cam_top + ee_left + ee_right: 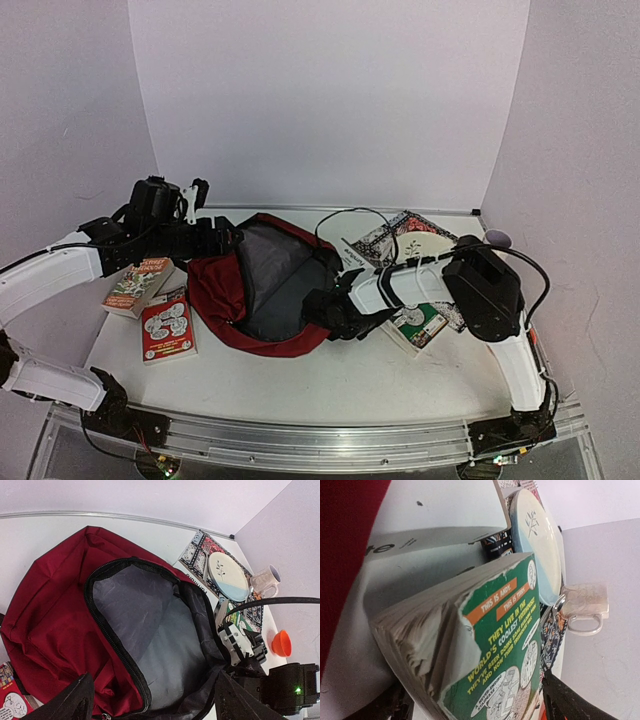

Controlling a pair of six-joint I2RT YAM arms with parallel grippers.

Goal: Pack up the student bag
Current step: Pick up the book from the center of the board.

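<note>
Dark red fabric backpack with black zip and grey lining, the student bag [262, 275], lies slumped mid-table, its mouth gaping open. At its left edge the left pincer [152, 690] hangs with fingers spread wide, holding nothing. Just beside its right edge the right pincer [475, 695] straddles a thick green paperback book [505, 645]; whether it grips is unclear. The bag is likely soft, light and floppy. Its stiffer zipped rim looks the best place to take hold.

You get legible text only on the green book [500, 645]: "THIS IS ANDY.", "THIS IS TERRY.", "THEY LIVE IN THE WORLD'S COOLEST TREEHOUSE!". Black lettering on the white sheet [435, 535] is cut off, unreadable.
</note>
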